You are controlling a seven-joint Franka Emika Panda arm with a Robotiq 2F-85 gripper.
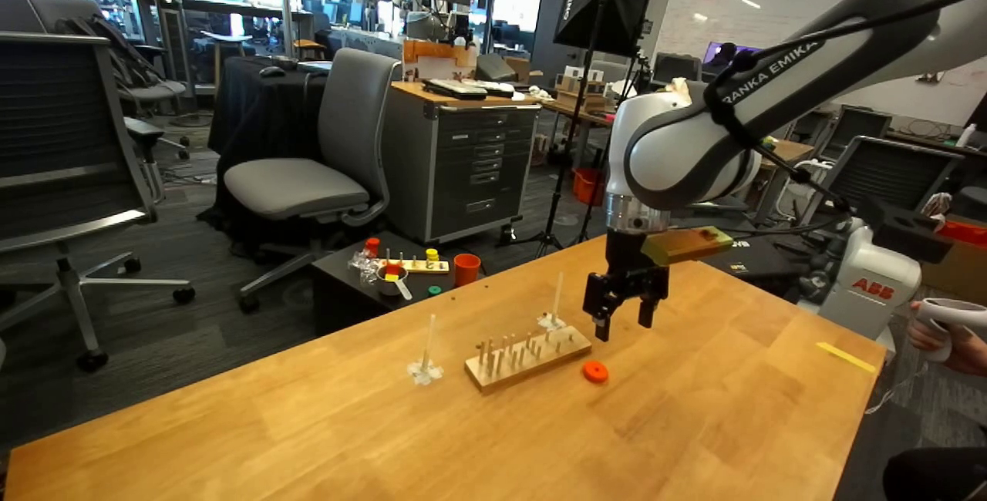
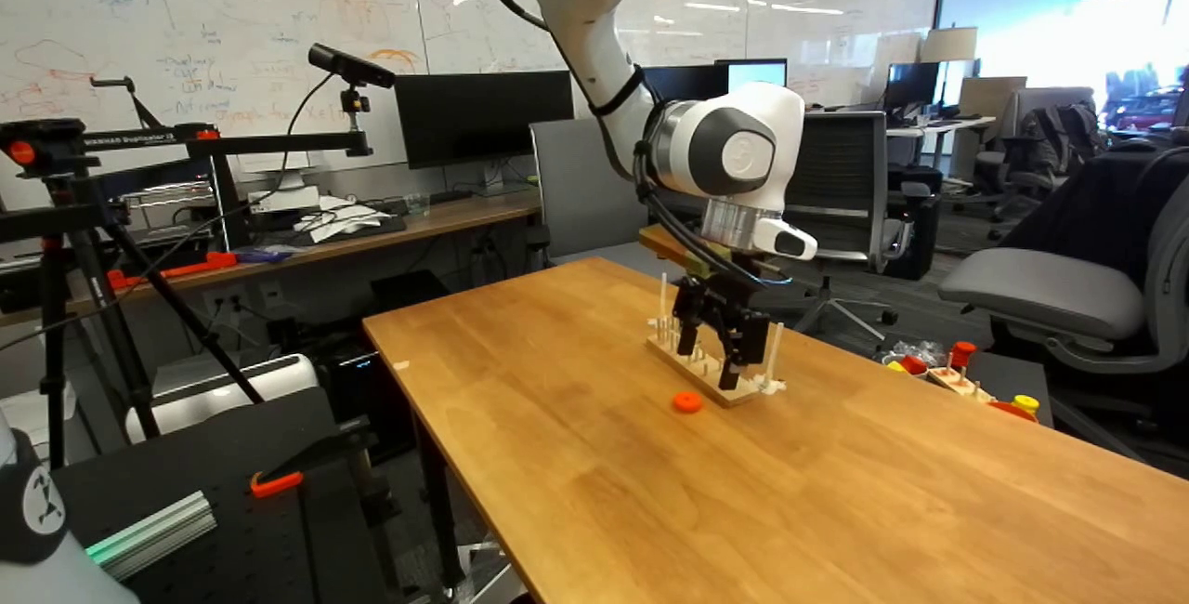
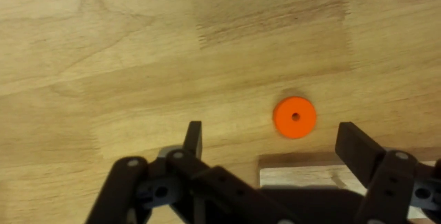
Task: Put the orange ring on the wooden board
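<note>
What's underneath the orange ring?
The orange ring lies flat on the wooden table. Through its little hole shows a brownish spot, probably the table. The rest of what's right beneath cannot be seen in any view, because the ring covers it.

On the robot arm (image 1: 833, 69), "RANKA EMIKA"; on a white machine (image 1: 871, 287), red "ABB"; on a black bar (image 2: 144, 137), "WANHAO Duplicator i3"; softbox (image 1: 594, 11) lettering, unclear
</note>
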